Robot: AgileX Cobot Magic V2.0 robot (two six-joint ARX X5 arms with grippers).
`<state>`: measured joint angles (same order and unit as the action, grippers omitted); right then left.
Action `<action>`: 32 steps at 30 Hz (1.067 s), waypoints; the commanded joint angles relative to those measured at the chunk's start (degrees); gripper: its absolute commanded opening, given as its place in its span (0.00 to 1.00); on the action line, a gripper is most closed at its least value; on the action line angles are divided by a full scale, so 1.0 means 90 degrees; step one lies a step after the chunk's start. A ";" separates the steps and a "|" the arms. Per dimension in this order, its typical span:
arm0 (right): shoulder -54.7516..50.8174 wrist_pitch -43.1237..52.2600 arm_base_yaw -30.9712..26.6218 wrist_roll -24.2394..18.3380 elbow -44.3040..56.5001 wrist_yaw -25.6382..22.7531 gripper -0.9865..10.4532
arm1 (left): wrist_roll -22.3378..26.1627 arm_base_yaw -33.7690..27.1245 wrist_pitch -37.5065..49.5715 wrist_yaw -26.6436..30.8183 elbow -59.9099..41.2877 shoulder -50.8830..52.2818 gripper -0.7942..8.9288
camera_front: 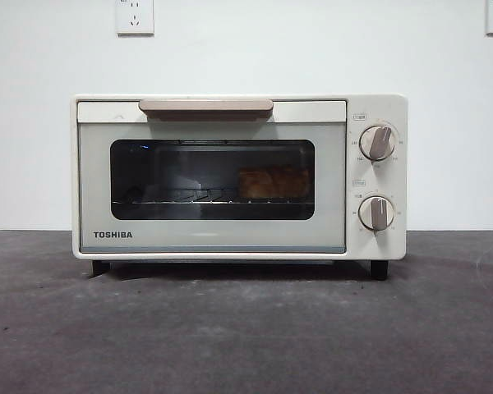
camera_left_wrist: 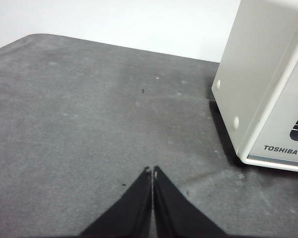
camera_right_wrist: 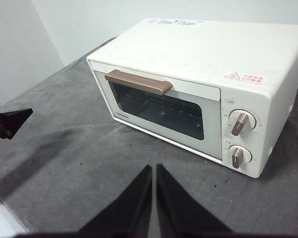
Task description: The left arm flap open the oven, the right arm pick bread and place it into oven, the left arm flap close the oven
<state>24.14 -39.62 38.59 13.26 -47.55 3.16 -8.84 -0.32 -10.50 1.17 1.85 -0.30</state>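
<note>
Bread (camera_front: 273, 182), one lumpy golden loaf, lay on the wire rack (camera_front: 181, 198) inside the oven (camera_front: 238, 176), toward the knob side, seen through the dark glass of the shut door (camera_front: 212, 187). It looked light and soft, likely to crush or crumble under a hard pinch; a gentle hold across its narrow middle would suit it, though it was already in place and needed none. Oven: cream box, standing square on the grey desk (camera_front: 230, 328) on black feet, probably fairly heavy and stiff enough not to slide under a light push. Its door carried a beige bar handle (camera_front: 205, 106) along the top edge, the obvious place to hook or press; smooth and rounded, it might slip from a narrow tip. Two knobs (camera_front: 378, 142) sat on the panel beside the door. Left claw (camera_left_wrist: 152, 171), jaws pressed together and empty, hung over bare desk just off the oven's corner. Right claw (camera_right_wrist: 153, 168), likewise closed on nothing, hovered before the door, well apart from it. By this layout the task appeared finished, both arms clear.
</note>
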 commanded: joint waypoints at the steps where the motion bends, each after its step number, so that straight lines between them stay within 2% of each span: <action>1: 0.0010 0.0068 0.0044 -0.0051 -0.0100 -0.0017 0.10 | 0.0075 0.0000 -0.0034 0.0019 -0.0124 0.0012 0.09; 6: -0.0012 0.0087 0.0036 -0.0051 -0.0070 -0.0024 0.10 | 0.0075 0.0000 -0.0034 0.0019 -0.0124 0.0012 0.09; 8: -0.0095 0.0124 -0.0175 -0.0053 0.0012 -0.0056 0.10 | 0.0078 0.0000 -0.0034 0.0019 -0.0124 0.0012 0.09; 11: -0.0211 0.0896 -0.0945 -0.0051 0.0539 0.0153 0.10 | 0.0078 0.0000 -0.0034 0.0019 -0.0124 0.0012 0.09; 14: -0.0612 0.2229 -0.2011 -0.0051 0.1552 0.0806 0.10 | 0.0075 0.0000 -0.0034 0.0019 -0.0124 0.0012 0.09; 17: -0.1212 0.3383 -0.3024 -0.0151 0.2642 0.0993 0.10 | 0.0075 0.0000 -0.0032 0.0019 -0.0124 0.0012 0.09; 19: -0.1559 0.3762 -0.3517 -0.0325 0.3215 0.0984 0.10 | 0.0075 0.0000 -0.0032 0.0019 -0.0124 0.0012 0.09; 22: -0.2055 0.3742 -0.4075 -0.0682 0.3842 0.0976 0.10 | 0.0075 0.0000 -0.0032 0.0019 -0.0124 0.0012 0.09; 27: -0.2584 0.3718 -0.4396 -0.1316 0.4726 0.0976 0.10 | 0.0075 0.0000 -0.0032 0.0019 -0.0124 0.0012 0.09; 32: -0.2659 0.3495 -0.4401 -0.1413 0.5221 0.0741 0.10 | 0.0075 0.0000 -0.0032 0.0019 -0.0124 0.0012 0.09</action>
<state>0.32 -8.71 -0.86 1.80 -0.91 10.04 -8.49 -0.32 -10.50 1.17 1.85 -0.30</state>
